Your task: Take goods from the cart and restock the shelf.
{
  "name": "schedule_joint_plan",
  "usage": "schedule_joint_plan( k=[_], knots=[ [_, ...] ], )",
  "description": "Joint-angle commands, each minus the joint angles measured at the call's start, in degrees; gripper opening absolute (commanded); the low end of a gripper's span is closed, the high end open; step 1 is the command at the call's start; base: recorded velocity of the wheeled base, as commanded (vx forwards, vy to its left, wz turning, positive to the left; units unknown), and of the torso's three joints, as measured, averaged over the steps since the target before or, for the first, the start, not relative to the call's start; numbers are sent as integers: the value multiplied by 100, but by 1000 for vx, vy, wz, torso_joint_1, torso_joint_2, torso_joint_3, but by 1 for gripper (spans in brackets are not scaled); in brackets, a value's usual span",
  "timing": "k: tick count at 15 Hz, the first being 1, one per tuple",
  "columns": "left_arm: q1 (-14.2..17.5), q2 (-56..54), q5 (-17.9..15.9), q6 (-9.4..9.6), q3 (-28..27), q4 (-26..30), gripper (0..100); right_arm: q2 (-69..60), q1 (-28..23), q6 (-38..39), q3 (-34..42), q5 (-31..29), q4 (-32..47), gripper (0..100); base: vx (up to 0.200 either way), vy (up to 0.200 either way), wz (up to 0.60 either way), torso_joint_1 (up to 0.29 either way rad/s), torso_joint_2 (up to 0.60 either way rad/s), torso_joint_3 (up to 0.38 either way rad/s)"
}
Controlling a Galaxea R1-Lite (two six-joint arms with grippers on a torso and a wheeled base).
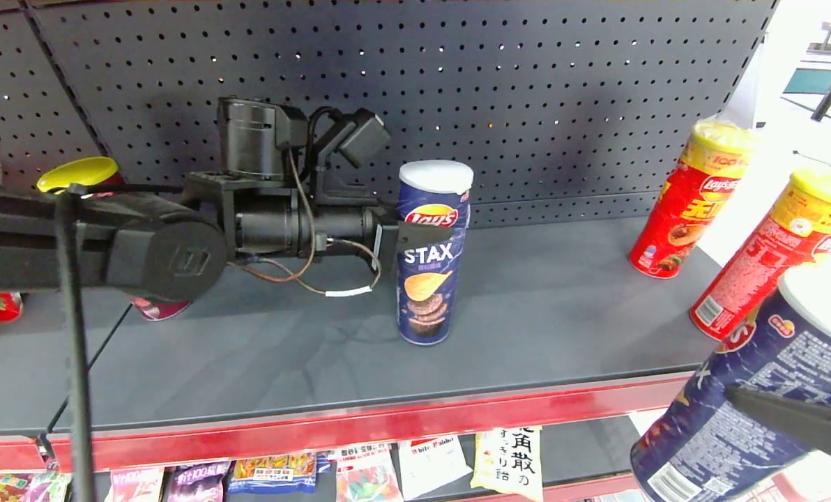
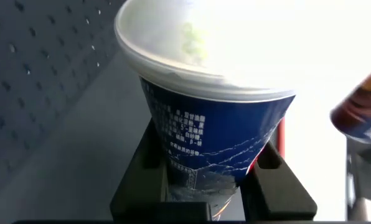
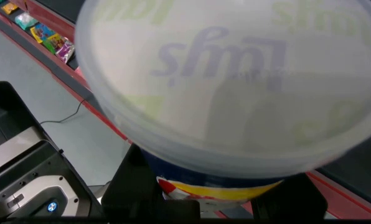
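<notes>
Spanning the head view, the shelf [image 1: 541, 328] carries the task's thing: a blue can [image 1: 429, 293] stands upright mid-deck, well apart from the others, with the left gripper [image 1: 422, 237] clamped on its upper half from the side. The second blue can [image 1: 750, 390] hangs off the shelf's front right corner, held tilted by the right gripper [image 3: 213, 199], whose jaws are closed on its body.

Judged from here, the main risk is tipping. The standing can is tall and narrow, so if the left jaws part unevenly or the arm pulls back at an angle, a finger could drag it over. The tilted can may strike the red front lip or knock the two red cans [image 1: 694, 202] nearby if it comes in low. Its smooth wall could also slip in the grip.

The deck is flat, matte grey metal with a glossy red edge. Behind it, the pegboard [image 1: 527, 84] is dark sheet dotted with even holes. Both blue cans are slick printed cylinders under translucent white plastic lids; the red ones wear yellow lids. The fingers [image 2: 142, 180] are blocky black plastic. Below hang small crinkly snack packets [image 1: 276, 474].
</notes>
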Motion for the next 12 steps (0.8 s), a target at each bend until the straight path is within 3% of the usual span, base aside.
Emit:
schedule_joint_plan(
  k=[1,4,12],
  knots=[
    [-163,-622,92,24,584,-16,0,30,9,-3,-7,16,-2,0,0,0,0,0,0,0],
    [-348,-754,338,-3,865,-183,0,65,9,-3,-7,16,-28,0,0,0,0,0,0,0],
    [-356,-710,452,-11,1498,-922,0,82,9,-3,-25,16,-28,0,0,0,0,0,0,0]
  ],
)
